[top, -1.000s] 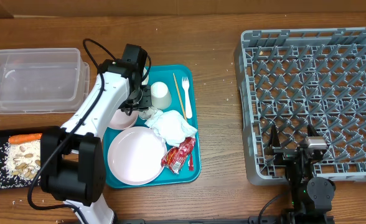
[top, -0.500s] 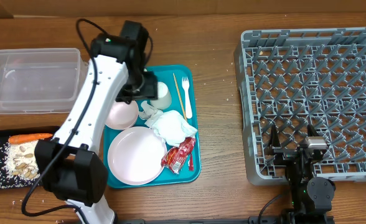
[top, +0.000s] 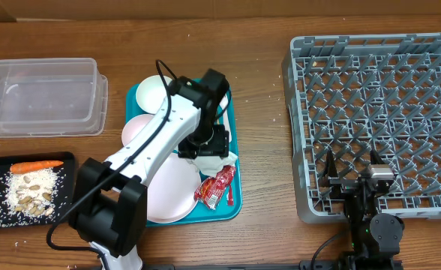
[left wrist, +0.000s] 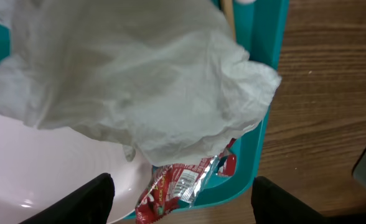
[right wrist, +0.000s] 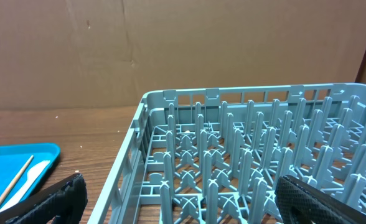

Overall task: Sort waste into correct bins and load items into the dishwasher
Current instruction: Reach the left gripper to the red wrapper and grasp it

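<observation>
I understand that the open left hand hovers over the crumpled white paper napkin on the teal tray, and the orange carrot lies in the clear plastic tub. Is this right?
One detail is wrong: the orange carrot lies in the flat black rectangular tray, not the clear plastic tub; the overhead view shows it. The rest holds.

Brown wood-grain table (top: 265,112); plain brown board wall (right wrist: 170,43) behind; even light.

Grey dish rack (right wrist: 245,155) fills right, pegs upright; teal tray (right wrist: 9,155) corner at left; right gripper (right wrist: 180,190) spread wide.
</observation>
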You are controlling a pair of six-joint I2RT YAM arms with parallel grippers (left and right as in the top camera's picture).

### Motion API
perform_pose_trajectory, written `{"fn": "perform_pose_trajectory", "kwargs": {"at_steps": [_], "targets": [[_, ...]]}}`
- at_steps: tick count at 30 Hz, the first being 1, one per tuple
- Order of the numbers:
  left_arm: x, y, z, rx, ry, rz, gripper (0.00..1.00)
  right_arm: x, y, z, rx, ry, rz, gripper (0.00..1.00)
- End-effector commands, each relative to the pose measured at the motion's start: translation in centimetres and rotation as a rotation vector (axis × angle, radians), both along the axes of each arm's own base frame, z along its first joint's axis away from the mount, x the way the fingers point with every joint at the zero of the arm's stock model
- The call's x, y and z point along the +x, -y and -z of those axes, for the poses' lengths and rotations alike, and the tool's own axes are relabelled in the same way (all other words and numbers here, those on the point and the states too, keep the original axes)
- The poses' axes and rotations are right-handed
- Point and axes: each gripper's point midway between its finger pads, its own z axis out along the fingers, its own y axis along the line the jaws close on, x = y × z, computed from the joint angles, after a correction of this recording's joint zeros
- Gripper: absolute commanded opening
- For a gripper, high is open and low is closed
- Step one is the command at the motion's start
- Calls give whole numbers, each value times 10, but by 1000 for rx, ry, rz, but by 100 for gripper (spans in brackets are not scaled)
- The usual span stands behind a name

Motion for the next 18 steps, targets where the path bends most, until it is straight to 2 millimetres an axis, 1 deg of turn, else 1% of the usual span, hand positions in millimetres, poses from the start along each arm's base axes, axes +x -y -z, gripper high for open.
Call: {"fn": "perform_pose_trajectory", "kwargs": {"at_steps": [1,3,4,6,8,12,14,16,18], "targets": [[-16,2,8,22,-34,59,66,0,-2,2,-3,3,-10,100],[-25,4,7,48,-44,107,64,0,-2,2,-3,3,-10,100],[-28,1,7,74,-46,118,63,0,-2,2,-3,3,-10,100],[-35,-13,6,167,-59,132,61,0,-2,2,-3,3,-10,100],[-47,-27,2,244,-101,115,62,0,-2,2,-4,3,-10,100],[-65,-36,-4,296,-170,132,63,0,-2,2,-3,3,-10,100],[-67,-31,1,293,-159,150,64,0,-2,2,-3,3,-10,100],[-67,-23,9,270,-138,163,66,0,-2,2,-3,3,-10,100],[-71,-16,18,247,-138,178,66,0,-2,2,-3,3,-10,100]]}}
